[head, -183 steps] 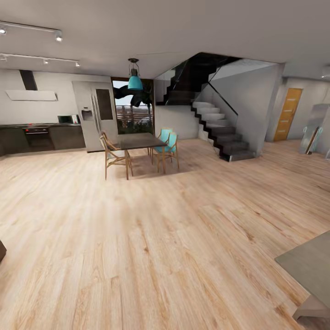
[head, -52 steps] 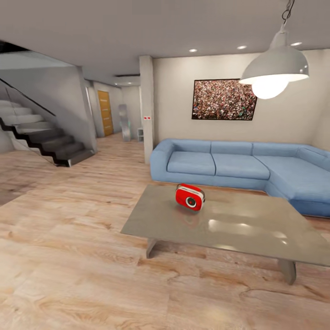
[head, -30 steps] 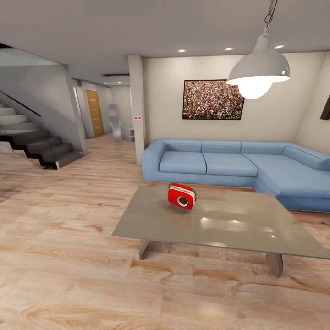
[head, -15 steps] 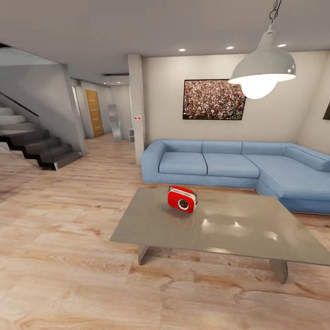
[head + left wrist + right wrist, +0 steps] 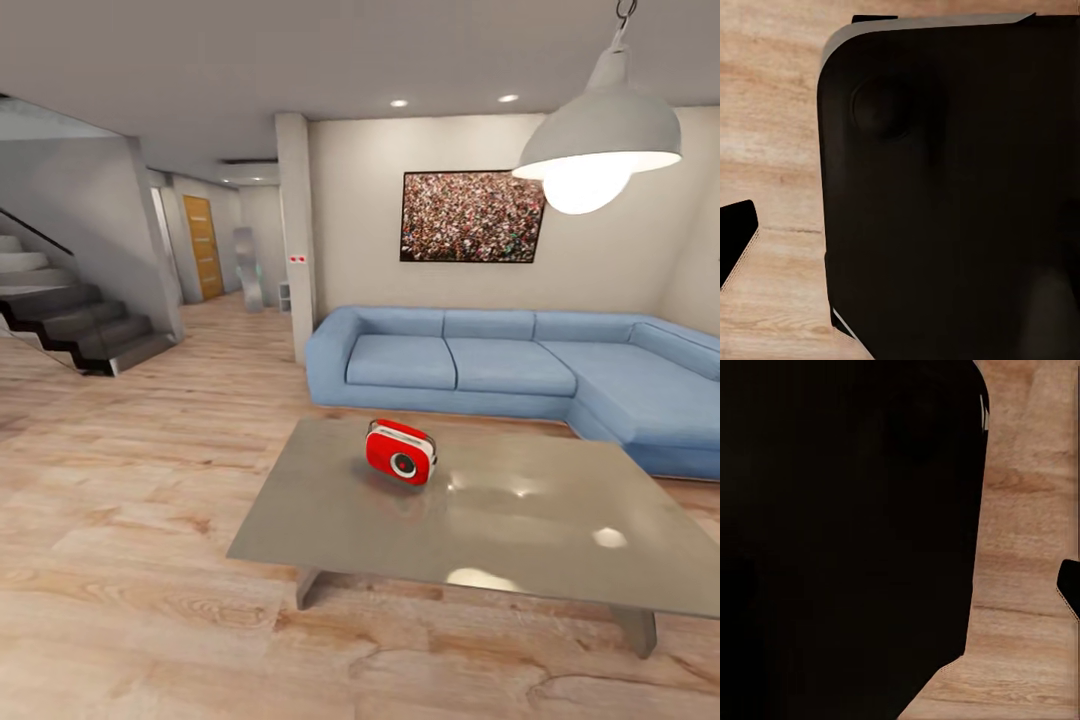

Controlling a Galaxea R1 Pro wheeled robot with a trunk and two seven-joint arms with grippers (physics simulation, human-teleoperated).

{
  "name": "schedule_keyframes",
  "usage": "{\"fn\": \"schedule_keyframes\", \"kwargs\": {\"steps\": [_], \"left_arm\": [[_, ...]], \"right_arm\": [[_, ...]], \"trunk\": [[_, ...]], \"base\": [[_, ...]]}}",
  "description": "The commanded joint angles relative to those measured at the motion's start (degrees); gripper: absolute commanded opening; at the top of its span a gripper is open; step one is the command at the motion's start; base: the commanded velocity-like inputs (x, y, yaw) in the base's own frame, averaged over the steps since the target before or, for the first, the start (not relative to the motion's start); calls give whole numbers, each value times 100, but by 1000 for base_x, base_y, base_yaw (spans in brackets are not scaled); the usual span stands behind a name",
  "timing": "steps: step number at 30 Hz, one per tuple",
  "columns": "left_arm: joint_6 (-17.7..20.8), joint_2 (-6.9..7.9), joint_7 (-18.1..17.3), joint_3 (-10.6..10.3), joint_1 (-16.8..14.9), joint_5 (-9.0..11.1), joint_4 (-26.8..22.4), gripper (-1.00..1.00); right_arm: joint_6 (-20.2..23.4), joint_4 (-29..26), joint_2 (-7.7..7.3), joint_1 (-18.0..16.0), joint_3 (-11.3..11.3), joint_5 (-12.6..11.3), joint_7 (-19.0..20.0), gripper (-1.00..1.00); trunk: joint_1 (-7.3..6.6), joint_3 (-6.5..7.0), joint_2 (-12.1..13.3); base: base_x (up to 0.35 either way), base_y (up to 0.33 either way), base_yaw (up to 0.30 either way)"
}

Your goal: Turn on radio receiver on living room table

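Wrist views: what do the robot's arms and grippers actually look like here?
Little of them shows. In the left wrist view a large matte black body with rounded corners, a round dimple and a thin pale edge strip hangs over the wood floor; a black finger tip pokes in at the edge. The right wrist view has a similar black mass. No cables or markings visible.

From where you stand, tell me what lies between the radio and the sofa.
In the head view: bare grey table top behind the radio, then a strip of wood floor before the sofa.
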Motion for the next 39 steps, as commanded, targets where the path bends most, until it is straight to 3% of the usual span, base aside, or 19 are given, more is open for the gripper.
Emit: {"fn": "schedule_keyframes", "kwargs": {"steps": [1,39], "left_arm": [[0,0,0,0,0,0,0,100],[9,8,0,0,0,0,0,100]], "right_arm": [[0,0,0,0,0,0,0,100],[-60,0,0,0,-4,-8,6,100]], "trunk": [[0,0,0],[0,0,0]], "base": [[323,0,0],[293,0,0]]}}
